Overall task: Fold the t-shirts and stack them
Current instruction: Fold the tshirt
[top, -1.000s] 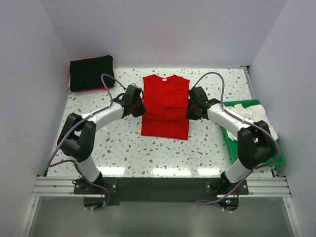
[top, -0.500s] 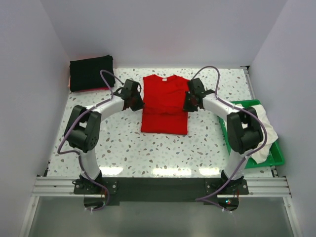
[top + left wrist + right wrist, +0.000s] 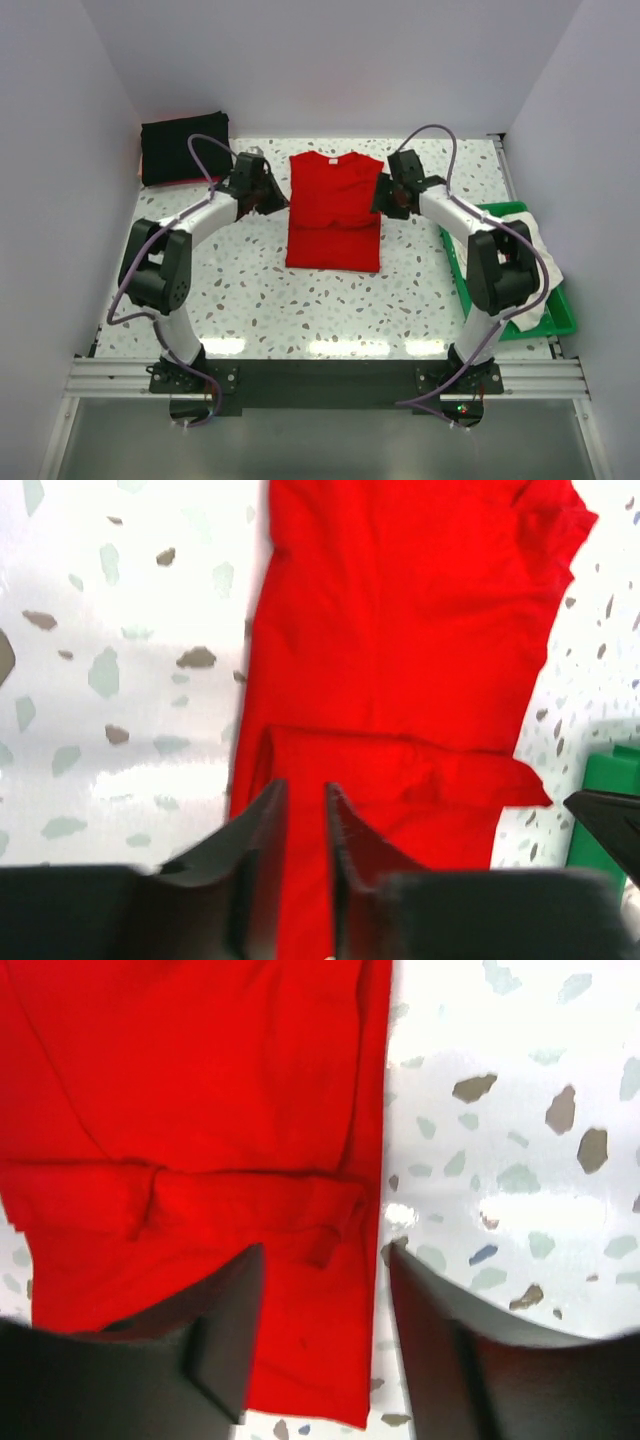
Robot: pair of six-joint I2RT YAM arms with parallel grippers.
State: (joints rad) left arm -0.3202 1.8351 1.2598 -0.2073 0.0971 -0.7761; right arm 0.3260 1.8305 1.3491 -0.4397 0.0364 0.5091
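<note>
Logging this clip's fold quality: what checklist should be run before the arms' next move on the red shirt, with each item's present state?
1. Left gripper free of red shirt: ok, jaws slightly apart, nothing clamped.
2. Right gripper open: ok, wide over the shirt's edge.
3. Fold lies flat: not ok, bunched ridge across the middle.
4. Black shirt folded, far left corner: ok.
5. Whitish shirt in tray: ok, unfolded, draped over its rim.

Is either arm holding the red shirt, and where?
Nothing: the left gripper and right gripper, jaws open, hover at side edges of the red t-shirt.
</note>
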